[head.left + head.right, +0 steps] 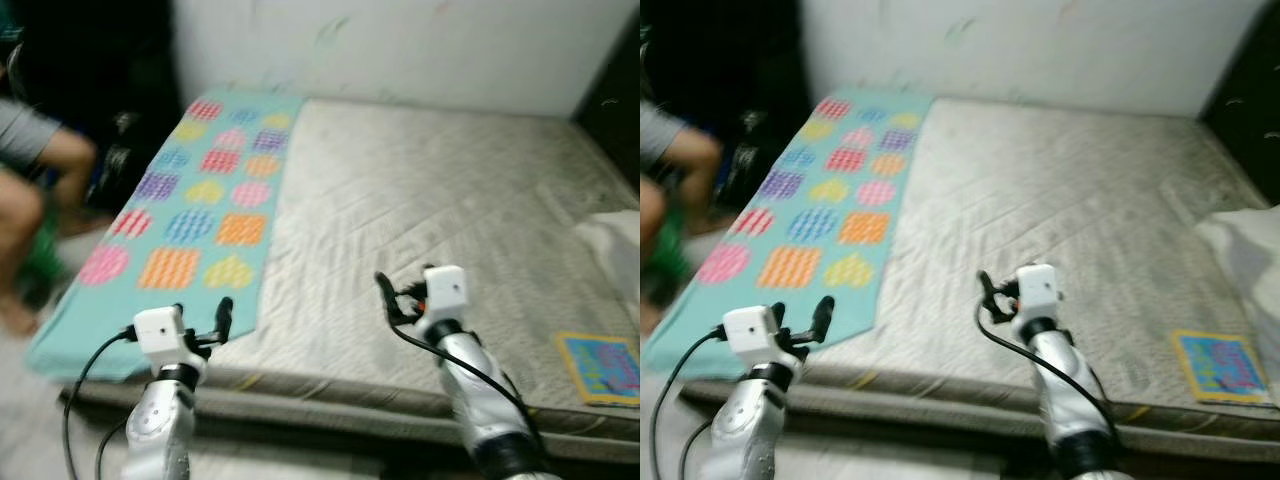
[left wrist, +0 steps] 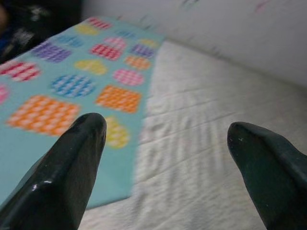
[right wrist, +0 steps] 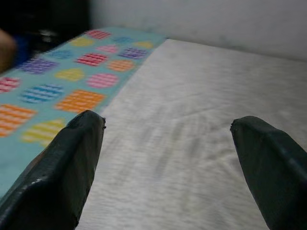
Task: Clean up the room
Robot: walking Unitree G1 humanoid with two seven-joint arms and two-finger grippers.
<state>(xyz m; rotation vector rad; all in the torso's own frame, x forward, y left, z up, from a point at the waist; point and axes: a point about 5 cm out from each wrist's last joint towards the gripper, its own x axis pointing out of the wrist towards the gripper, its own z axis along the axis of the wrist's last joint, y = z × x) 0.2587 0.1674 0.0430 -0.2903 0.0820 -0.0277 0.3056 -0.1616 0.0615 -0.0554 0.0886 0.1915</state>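
Both arms are raised at the near edge of the mattress, nothing held. Left gripper is spread wide and empty, hovering over the near corner of the teal blanket; right gripper is likewise released, above bare mattress well to the right of the blanket's inner edge. The blanket is laid flat along the robot's-left side of the bed, its outer edge draped over the side. A pale bundle of cloth sits at the far right edge, and a small colourful square item lies near the front right corner; what it is cannot be told. A seated person is close to the blanket's left edge. Risks, as judged: frames are motion-blurred, so the approach may be misjudged and only quilted ticking pinched. If one corner alone is grabbed, the blanket could be dragged off the side towards the person. A wide left swing could reach that person. The right-side items may be missed altogether.
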